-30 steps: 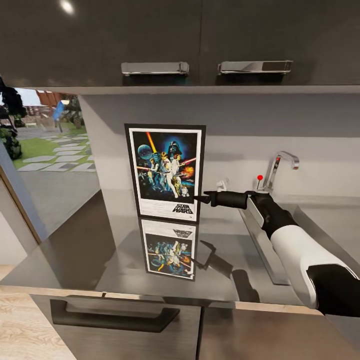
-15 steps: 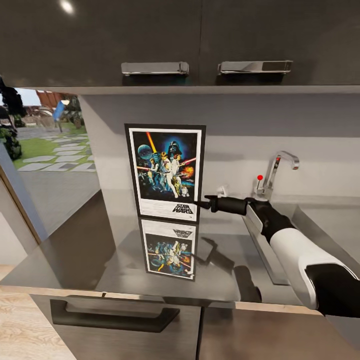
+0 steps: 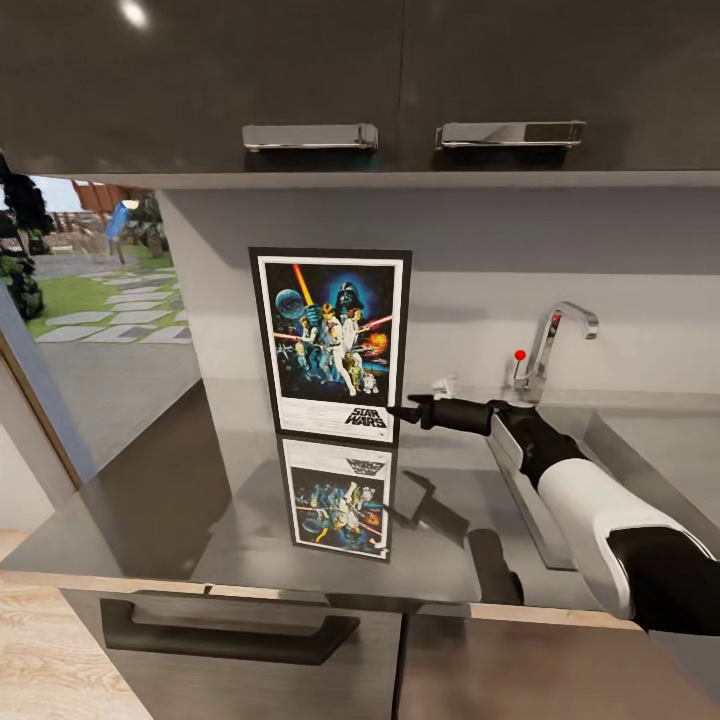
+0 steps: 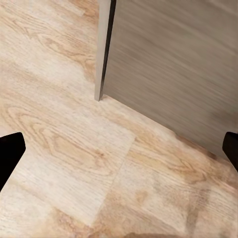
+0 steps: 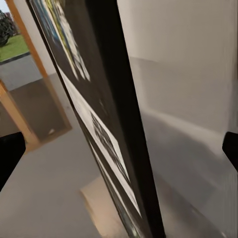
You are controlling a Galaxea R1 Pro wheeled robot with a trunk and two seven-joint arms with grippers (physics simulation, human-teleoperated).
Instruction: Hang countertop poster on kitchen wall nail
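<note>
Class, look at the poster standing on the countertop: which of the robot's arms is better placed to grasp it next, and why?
The right. Its gripper is open at the poster's lower right edge, jaws either side of the frame. The left gripper points down at wooden floor.

The bench (image 3: 150,500) is a glossy grey metallic top that runs under the wall cupboards and turns toward the window on the left, over dark drawer fronts with a long black handle. The poster (image 3: 330,345) stands upright on it near the back, its lower edge on the surface and its back to the pale wall; its mirror image shows in the sheen just in front. To the right a sink (image 3: 640,440) is set into the bench, with a chrome tap (image 3: 560,335) at its rear rim. In the right wrist view the poster's (image 5: 116,129) black edge meets the grey surface (image 5: 44,193).
</note>
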